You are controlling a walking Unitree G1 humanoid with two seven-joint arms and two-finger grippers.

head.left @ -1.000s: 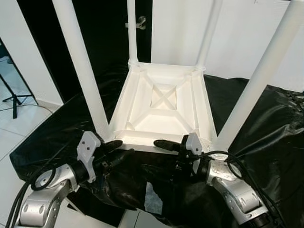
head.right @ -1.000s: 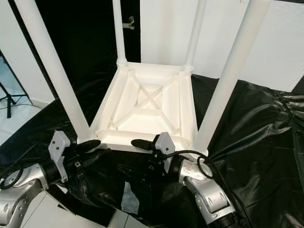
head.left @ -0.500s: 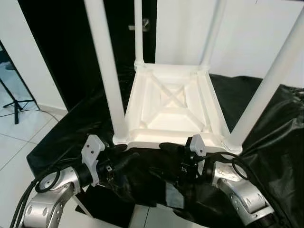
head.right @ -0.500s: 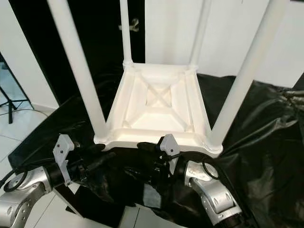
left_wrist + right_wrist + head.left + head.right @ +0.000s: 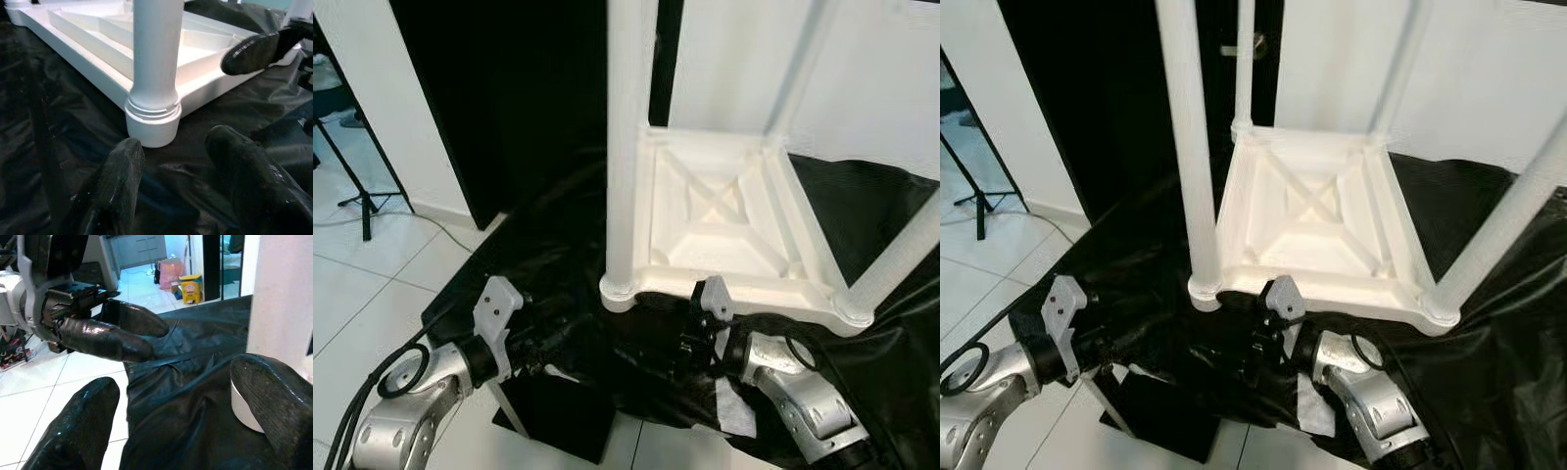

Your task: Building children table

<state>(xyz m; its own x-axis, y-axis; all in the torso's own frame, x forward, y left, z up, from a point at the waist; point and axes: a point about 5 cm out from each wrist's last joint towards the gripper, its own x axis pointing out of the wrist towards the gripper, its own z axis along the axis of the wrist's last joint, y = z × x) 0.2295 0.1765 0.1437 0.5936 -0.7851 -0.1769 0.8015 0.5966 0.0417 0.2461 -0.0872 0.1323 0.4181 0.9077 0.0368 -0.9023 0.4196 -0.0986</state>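
Note:
A white children's table [image 5: 724,220] lies upside down on a black plastic sheet [image 5: 538,264], its round legs pointing up. The near-left leg [image 5: 628,147] stands at its front corner. My left gripper [image 5: 173,147] is open, above the sheet just in front of that leg's base [image 5: 152,120], not touching it. My right gripper [image 5: 176,382] is open too, in front of the table's near rim [image 5: 744,294], facing the left gripper [image 5: 105,335]. One right fingertip [image 5: 254,49] hovers by the rim. Neither holds anything.
The sheet covers a low dark stand [image 5: 558,426] whose front edge drops to the white tiled floor [image 5: 382,284]. A tripod foot [image 5: 357,191] stands at the far left. A dark doorway [image 5: 509,88] and a white wall [image 5: 891,88] are behind.
The whole picture has shifted, so the table now sits further right in view. Both grippers have moved at about the same height, in front of the near rim.

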